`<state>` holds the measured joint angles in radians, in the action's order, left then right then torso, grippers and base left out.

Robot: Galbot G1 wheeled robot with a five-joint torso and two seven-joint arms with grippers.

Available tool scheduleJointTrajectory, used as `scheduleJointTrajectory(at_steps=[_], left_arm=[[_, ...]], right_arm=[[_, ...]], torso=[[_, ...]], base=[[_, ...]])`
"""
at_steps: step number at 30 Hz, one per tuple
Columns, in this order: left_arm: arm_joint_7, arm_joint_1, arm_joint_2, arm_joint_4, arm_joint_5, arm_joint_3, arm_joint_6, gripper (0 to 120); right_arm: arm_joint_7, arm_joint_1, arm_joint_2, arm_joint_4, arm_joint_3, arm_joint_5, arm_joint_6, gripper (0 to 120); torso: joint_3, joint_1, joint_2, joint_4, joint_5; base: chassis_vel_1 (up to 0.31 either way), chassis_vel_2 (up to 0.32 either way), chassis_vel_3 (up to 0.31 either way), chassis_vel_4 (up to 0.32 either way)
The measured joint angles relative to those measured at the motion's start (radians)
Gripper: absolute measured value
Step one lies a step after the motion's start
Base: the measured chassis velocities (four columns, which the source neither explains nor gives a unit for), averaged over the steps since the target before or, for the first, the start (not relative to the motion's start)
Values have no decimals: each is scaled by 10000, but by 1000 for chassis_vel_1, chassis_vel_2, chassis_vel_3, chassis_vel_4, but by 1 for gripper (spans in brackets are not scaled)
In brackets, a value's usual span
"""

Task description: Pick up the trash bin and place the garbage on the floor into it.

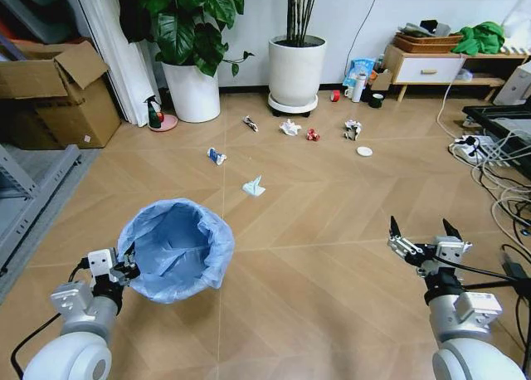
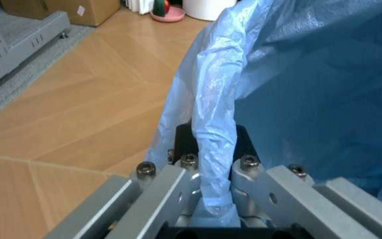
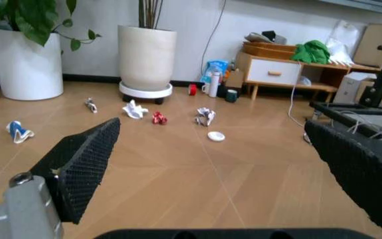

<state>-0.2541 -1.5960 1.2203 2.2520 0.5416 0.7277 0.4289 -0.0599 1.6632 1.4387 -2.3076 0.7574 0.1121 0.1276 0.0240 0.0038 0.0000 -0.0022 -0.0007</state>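
The trash bin [image 1: 176, 249] sits near-left on the floor [image 1: 315, 214], the garbage [image 1: 290, 128] scattered well beyond it, before two plant pots [image 1: 296, 71].

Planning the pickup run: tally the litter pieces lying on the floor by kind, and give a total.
Crumpled white paper wads: 2
Wrappers: 3
Red crushed scrap: 1
White round lid: 1
Total: 7

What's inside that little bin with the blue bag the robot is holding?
Nothing yet: the small round bin lined with crinkly light blue plastic, gripped at its rim by the left tool, shows only bare bag. Folds hide the very bottom.
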Motion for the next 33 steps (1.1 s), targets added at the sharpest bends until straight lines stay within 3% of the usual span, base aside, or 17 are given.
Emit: scheduleJointTrajectory(at_steps=[33], left_arm=[[61, -30, 30, 40, -196, -180, -60, 0]], right_arm=[[212, -51, 33, 150, -72, -130, -172, 100]], torso=[[-1, 0, 0, -1, 2]], base=[[-104, 233, 107, -229]])
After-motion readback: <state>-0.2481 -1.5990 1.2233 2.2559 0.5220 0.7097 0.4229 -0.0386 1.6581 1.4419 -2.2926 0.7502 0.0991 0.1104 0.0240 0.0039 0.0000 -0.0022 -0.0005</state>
